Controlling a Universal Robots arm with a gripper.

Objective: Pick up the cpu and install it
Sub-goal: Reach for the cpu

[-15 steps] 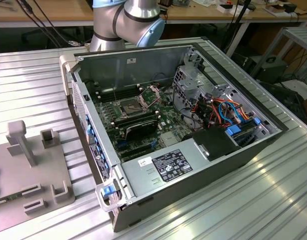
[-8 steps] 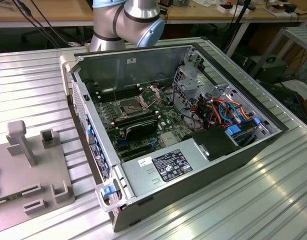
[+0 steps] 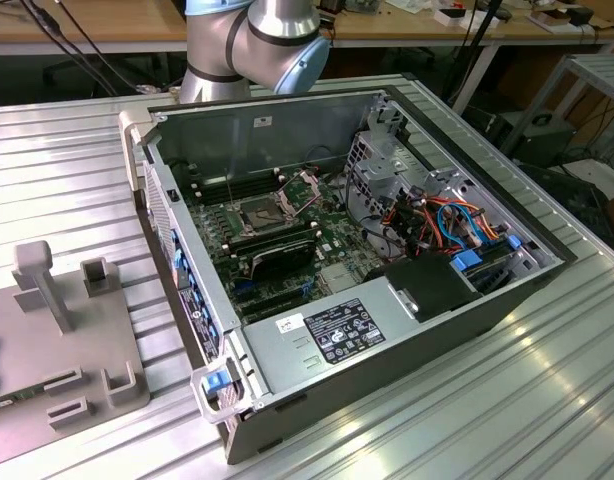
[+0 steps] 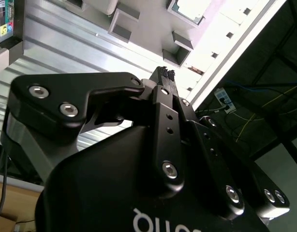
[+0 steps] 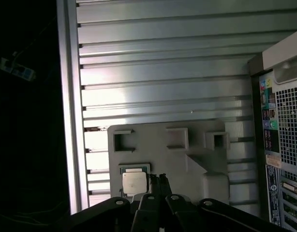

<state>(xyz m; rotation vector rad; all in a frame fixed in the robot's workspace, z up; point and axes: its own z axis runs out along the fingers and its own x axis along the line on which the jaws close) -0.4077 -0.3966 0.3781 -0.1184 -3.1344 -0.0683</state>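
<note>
cpu (image 5: 134, 182): dull pale-grey top, green rim. Fixture plate (image 5: 158, 150): plain grey. Table (image 5: 163, 87): ribbed silver. Gripper (image 4: 164, 72): black.

Gripper (image 4: 164, 72): black fingers pressed together, tips meeting, nothing between them. Tips point toward a grey holder plate (image 4: 151, 17) that lies on the ribbed metal table (image 4: 66, 43), close to the table's pale edge rail (image 4: 226, 48). The cpu (image 4: 187, 7) lies flat in a square recess of the plate, light top up, on the side nearer that edge. Open square pockets (image 4: 122, 26) are beside it. Computer case (image 4: 3, 19) corner is on the table, well apart from the cpu. Past the edge is dark floor (image 4: 264, 58) with loose cables.
</note>
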